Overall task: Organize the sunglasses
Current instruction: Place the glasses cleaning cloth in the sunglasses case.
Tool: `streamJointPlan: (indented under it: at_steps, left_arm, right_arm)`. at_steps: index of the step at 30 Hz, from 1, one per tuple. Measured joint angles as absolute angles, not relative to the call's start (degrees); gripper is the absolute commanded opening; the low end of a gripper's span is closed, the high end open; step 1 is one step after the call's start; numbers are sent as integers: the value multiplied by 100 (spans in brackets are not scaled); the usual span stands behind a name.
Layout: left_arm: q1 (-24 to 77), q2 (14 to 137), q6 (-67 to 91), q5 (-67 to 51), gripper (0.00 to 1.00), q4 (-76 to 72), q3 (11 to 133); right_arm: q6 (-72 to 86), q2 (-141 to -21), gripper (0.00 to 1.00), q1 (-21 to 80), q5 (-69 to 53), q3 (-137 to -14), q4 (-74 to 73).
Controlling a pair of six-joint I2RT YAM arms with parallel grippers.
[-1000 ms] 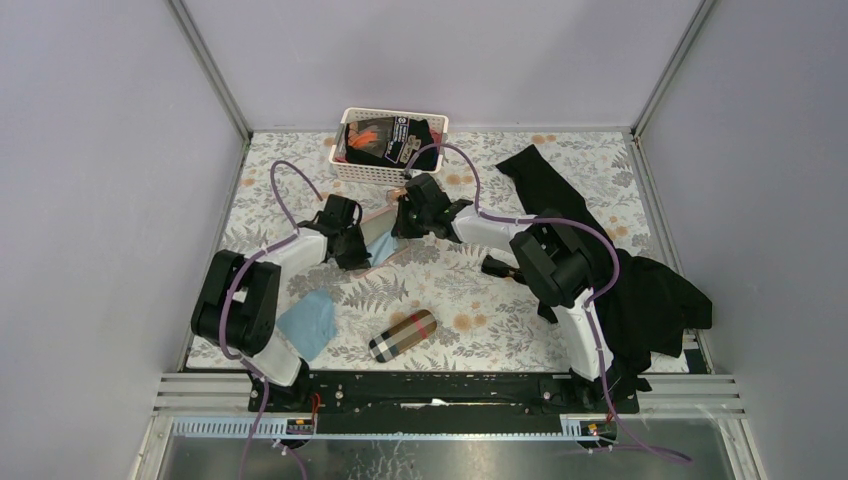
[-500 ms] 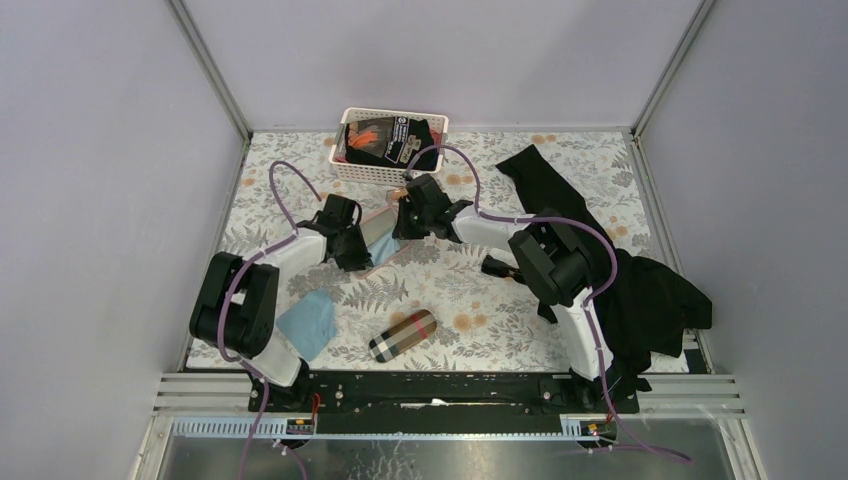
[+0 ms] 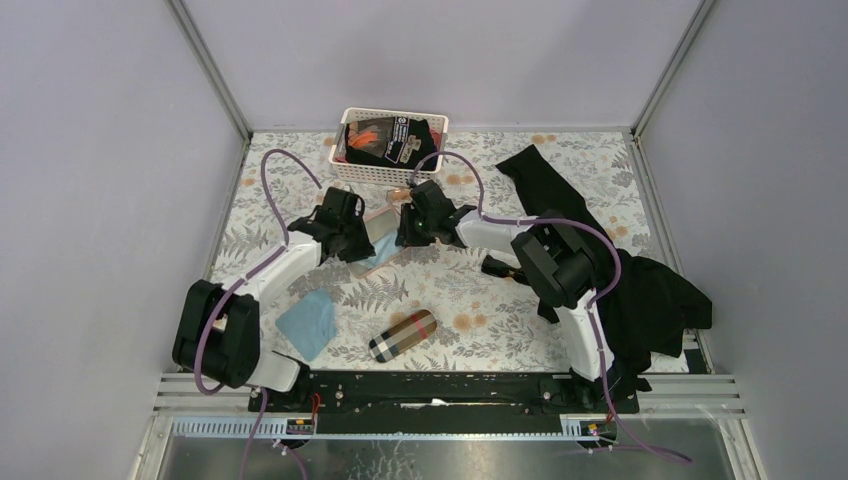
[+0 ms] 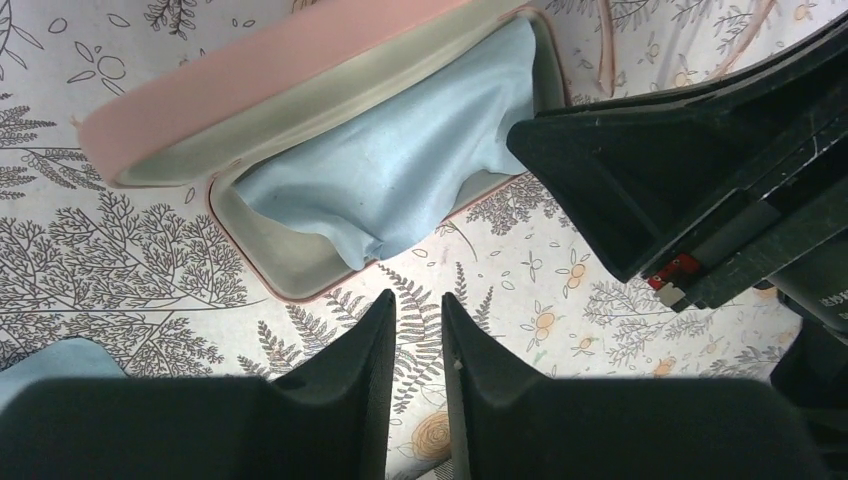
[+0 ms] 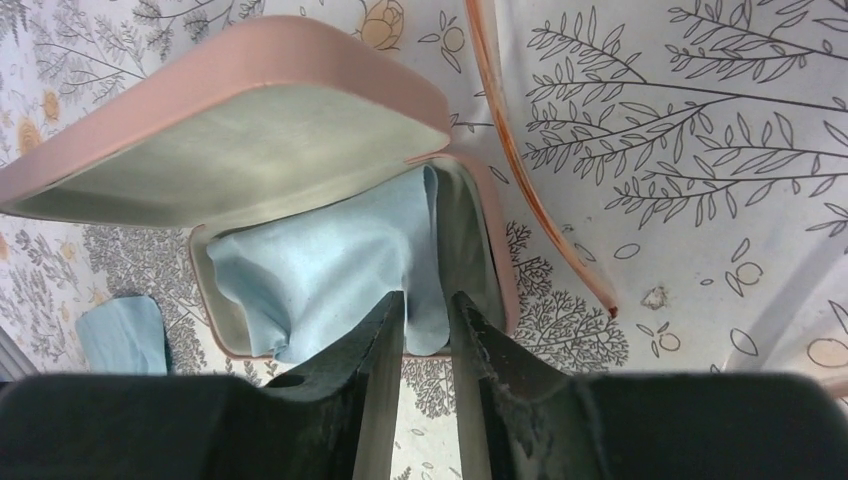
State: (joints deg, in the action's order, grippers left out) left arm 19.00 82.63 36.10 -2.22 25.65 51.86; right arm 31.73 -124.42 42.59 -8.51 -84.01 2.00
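Tabletop [image 3: 470,300]: fern-and-flower print, lilac walls [image 3: 430,60] all round.
Sunglasses [image 5: 540,215]: thin orange-pink wire frame, lying at 2 o'clock of the open pink case [image 5: 250,90].
Left gripper [image 4: 418,340]: barely apart, empty.
Right gripper [image 5: 427,340]: same, narrow gap, empty.

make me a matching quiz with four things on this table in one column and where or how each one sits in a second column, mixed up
Things
1. pink case
2. plaid case
3. white basket
4. black garment

Place or state
A. at the far edge of the table, with items inside
B. closed, lying nearest the arm bases
C. spread along the right side of the table
D. lid up, with a light-blue cloth inside

Pairs: 1-D, 2-B, 3-A, 4-C
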Motion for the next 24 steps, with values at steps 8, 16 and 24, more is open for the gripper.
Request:
streamJointPlan:
  at_steps: [8,16,24]
  left_arm:
    - [1914,8261,3653,-161,22,2392,5109]
    - [1914,8768,3662,32,18,2060,5037]
    - [1914,8917,3763,364,16,2093,4823]
  right_arm:
    - [3205,-12265,26,4259,-851,-8337,307]
    - [3277,-12265,22,4259,-867,-8333,357]
    - [3365,-12283,19,4270,-932,-8335,388]
